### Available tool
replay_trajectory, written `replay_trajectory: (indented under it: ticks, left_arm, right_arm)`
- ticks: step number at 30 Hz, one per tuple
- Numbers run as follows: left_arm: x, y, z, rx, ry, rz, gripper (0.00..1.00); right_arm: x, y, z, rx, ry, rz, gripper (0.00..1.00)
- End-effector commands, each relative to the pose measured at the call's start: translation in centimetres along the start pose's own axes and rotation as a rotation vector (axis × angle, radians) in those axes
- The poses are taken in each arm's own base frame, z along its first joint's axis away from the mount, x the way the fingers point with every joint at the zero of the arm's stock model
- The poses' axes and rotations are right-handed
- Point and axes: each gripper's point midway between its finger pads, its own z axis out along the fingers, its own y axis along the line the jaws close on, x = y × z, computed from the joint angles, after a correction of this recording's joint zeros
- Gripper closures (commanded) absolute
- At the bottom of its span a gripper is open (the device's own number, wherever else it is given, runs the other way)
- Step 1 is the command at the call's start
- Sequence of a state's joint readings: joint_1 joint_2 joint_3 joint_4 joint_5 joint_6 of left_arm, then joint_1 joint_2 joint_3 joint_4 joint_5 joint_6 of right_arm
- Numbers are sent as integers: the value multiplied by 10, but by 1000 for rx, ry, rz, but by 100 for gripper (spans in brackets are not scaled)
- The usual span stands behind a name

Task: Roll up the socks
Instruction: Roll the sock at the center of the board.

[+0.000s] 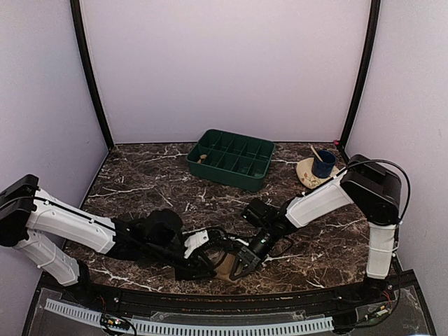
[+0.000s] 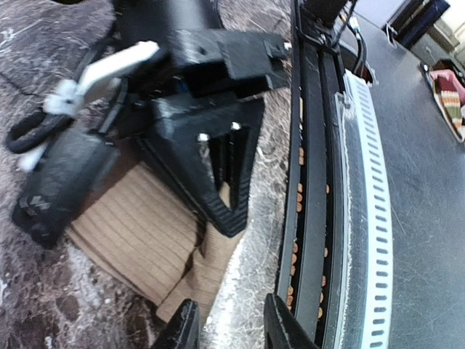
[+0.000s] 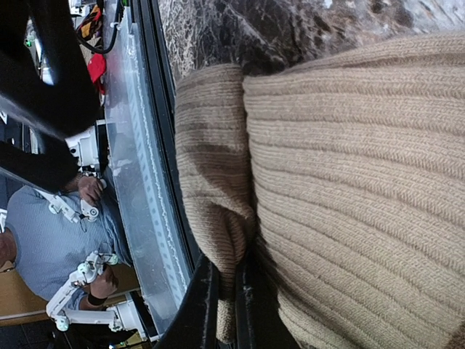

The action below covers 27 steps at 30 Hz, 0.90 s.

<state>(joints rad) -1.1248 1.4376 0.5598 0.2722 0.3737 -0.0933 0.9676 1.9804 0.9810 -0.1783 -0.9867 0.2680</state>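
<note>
This is a robotics lab cell. Plain pale walls (image 1: 224, 63) set in black posts (image 1: 89, 77) box in a marble-patterned table (image 1: 154, 175). A left arm (image 1: 70, 224) and a right arm (image 1: 318, 199) stand at its near edge. A white slotted cable strip (image 1: 210, 326) and loose wires (image 1: 378, 308) run along the front. Beyond that edge, the right wrist view shows a person (image 3: 43, 233) in a blue shirt gripping small white jointed devices (image 3: 80, 309).

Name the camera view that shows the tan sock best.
Right wrist: the tan sock fills the frame, ribs sharp, a fold pinched by the right gripper. Left wrist shows it partly under that gripper; the top view shows only a sliver.
</note>
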Motion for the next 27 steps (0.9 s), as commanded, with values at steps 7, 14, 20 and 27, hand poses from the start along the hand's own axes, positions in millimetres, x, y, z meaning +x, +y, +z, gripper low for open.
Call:
replay_trajectory:
  ticks: [7, 14, 20, 27]
  left_arm:
    - [13, -11, 29, -60, 138, 191, 67]
    - [9, -3, 34, -123, 152, 255, 67]
    - [6, -2, 41, -126, 168, 294, 69]
    - [16, -2, 48, -102, 209, 287, 80]
  right_arm:
    - [5, -9, 1, 7, 8, 37, 96]
    - [6, -10, 0, 13, 18, 35, 97]
    - [8, -12, 0, 23, 30, 31, 97]
    - [8, -11, 0, 19, 33, 28, 97]
